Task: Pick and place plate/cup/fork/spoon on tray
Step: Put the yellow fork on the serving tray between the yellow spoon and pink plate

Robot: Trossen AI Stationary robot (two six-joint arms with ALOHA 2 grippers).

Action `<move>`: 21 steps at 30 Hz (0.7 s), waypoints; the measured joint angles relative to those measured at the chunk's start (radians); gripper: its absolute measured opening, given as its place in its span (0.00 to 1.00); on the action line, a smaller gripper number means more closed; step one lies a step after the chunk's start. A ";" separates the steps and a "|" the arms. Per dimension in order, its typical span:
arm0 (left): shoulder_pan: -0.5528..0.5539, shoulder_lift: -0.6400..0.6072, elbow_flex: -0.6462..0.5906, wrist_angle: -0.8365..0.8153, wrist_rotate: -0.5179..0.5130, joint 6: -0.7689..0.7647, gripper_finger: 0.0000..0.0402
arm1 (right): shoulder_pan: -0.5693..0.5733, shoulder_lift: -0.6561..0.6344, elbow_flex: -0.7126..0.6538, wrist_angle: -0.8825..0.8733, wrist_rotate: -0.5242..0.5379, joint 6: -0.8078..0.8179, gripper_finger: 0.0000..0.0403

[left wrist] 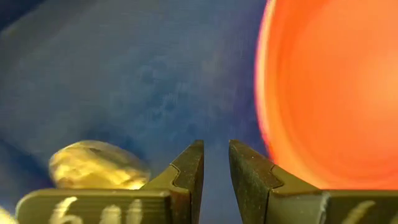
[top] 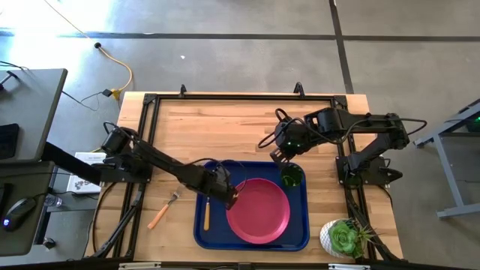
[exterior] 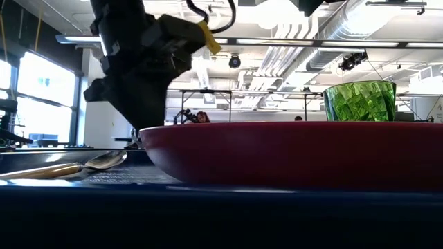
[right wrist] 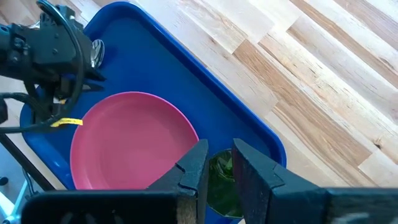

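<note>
The tray (top: 202,231) lies at the 6 o'clock edge of the table (top: 225,127), seen from above. On it the plate (top: 259,210) fills the middle and the side toward 3 o'clock. The cup (top: 292,175) stands upright in the tray's corner at about 1 o'clock from the plate, just beside the plate's rim. The spoon (top: 207,212) lies on the tray at 9 o'clock of the plate, its handle pointing toward 6 o'clock and its bowl toward 12 o'clock. The fork (top: 163,211) lies on the bare wood off the tray, near its 9 o'clock rim, tines toward 1 o'clock.

The left gripper (top: 232,196) is low over the tray at the plate's 10 o'clock rim, between plate and spoon bowl. Its fingers (left wrist: 189,169) stand close together with only a slim gap, nothing between them; the wrist view shows the tray floor, the plate's edge and the spoon bowl (left wrist: 93,165) just past them.

The right gripper (top: 279,156) hovers over the tray's 12 o'clock rim, just at 11 o'clock of the cup. Its fingers (right wrist: 194,167) are likewise nearly closed and empty, with the cup (right wrist: 219,180) showing beyond the gap.
</note>
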 joint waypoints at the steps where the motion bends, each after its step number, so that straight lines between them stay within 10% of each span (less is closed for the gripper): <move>1: 0.001 -0.009 0.000 -0.020 0.000 0.001 0.16 | 0.000 0.000 0.000 -0.001 0.000 0.000 0.16; 21: -0.089 -0.287 0.000 -0.528 0.015 -0.172 0.16 | 0.000 0.000 0.000 -0.009 -0.013 0.000 0.16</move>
